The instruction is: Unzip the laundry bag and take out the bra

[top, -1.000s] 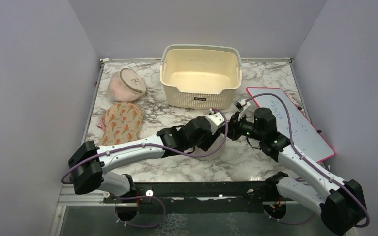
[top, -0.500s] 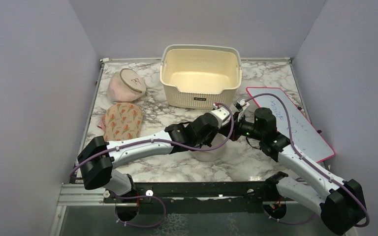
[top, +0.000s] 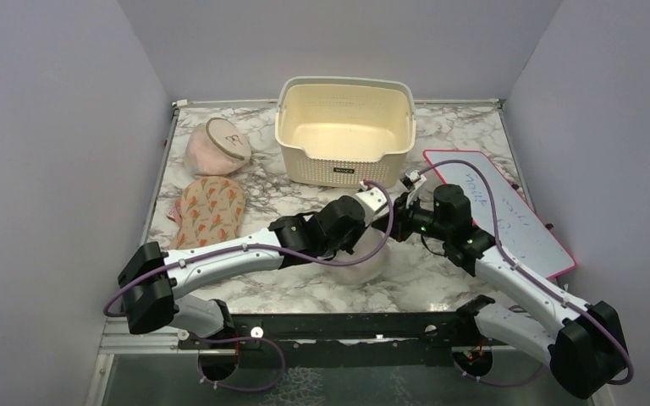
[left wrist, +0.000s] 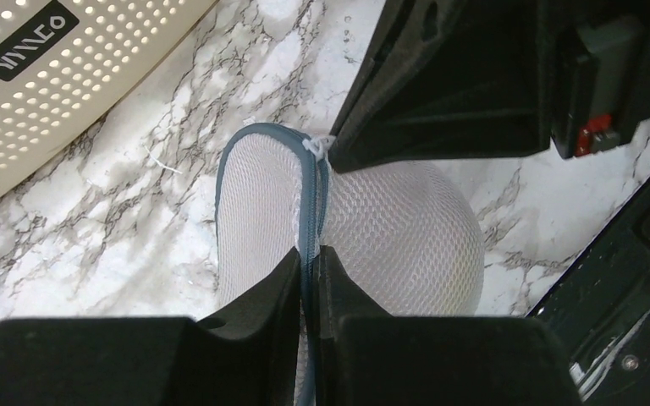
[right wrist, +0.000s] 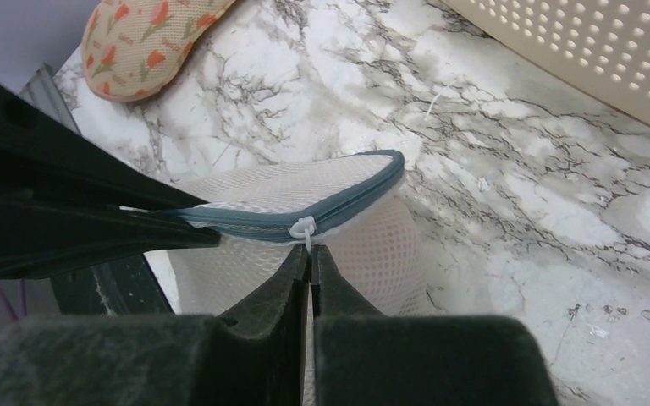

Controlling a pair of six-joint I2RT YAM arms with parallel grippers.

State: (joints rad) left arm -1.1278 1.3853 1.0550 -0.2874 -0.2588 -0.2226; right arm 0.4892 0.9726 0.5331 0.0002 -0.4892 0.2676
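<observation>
White mesh laundry bag point(left wrist: 389, 228) on table point(top: 427, 279), middle, close to near edge. Your left claw point(left wrist: 309, 254) clamped on grey zip rim point(left wrist: 311, 203). Your right claw point(right wrist: 311, 251) clamped on white zip pull point(right wrist: 303, 227).

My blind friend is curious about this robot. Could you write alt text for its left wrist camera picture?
The left gripper is shut on the grey zip rim of a white mesh laundry bag over a marble table. Opposite, the right gripper pinches the white zip pull; a cream basket shows top left.
</observation>
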